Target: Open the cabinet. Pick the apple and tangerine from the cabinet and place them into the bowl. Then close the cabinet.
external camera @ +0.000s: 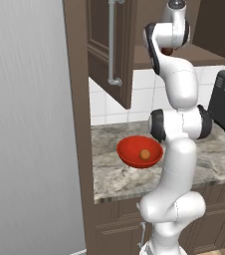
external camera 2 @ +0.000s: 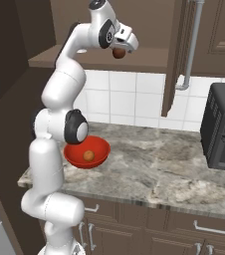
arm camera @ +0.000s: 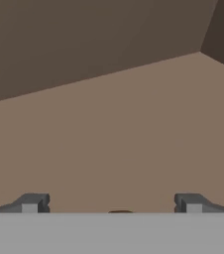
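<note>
The dark brown cabinet (external camera 2: 149, 59) stands open, with its left door (external camera: 109, 50) and right door (external camera 2: 176, 60) swung out toward me. The arm reaches up onto the cabinet's shelf. The dark red apple (external camera 2: 118, 53) sits on that shelf right at the hand, and also shows as the apple (external camera: 167, 51) behind the wrist. In the hand view my gripper (arm camera: 111, 203) is open, fingertips far apart, and a dark sliver of the apple (arm camera: 120, 212) lies low between them. The red bowl (external camera: 139, 151) rests on the counter with the orange tangerine (external camera: 145, 155) inside; the bowl (external camera 2: 87, 152) and tangerine (external camera 2: 88, 156) also show beside the arm.
A black oven (external camera 2: 224, 129) stands on the right of the granite counter (external camera 2: 154, 169). A tall steel fridge (external camera: 30, 124) fills the left side. The open doors' long silver handles (external camera: 112, 45) hang out over the counter. Base cabinets (external camera 2: 184, 229) run below.
</note>
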Controlling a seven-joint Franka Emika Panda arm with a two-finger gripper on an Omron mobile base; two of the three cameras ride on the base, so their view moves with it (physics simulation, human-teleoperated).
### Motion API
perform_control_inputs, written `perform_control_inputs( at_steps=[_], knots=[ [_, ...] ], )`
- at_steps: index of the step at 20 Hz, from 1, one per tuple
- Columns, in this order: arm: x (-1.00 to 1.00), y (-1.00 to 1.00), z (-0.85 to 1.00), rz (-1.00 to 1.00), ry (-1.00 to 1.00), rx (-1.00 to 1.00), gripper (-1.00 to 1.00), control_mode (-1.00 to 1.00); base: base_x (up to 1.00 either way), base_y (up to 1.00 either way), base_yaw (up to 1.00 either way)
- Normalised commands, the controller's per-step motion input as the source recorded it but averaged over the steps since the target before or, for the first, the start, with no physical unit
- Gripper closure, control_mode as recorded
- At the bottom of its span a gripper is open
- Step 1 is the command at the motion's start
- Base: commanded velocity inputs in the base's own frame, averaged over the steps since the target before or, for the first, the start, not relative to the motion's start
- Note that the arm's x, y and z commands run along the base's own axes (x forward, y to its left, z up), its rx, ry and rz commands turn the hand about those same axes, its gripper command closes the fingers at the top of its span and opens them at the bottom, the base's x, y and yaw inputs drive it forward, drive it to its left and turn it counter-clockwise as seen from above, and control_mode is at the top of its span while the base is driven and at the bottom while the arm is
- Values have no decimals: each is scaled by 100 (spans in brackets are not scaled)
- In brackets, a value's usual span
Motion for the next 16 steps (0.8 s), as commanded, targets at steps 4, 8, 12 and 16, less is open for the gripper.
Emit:
perform_control_inputs(
  at_steps=[4,8,12,16],
  knots=[
    [-1,5,-42,0,0,-5,100,-100,0,0,0],
    [0,2,-14,0,0,-1,100,-100,0,0,0],
    [0,0,0,0,0,0,100,-100,0,0,0],
    [-7,0,0,0,0,0,100,-100,0,0,0]
  ],
)
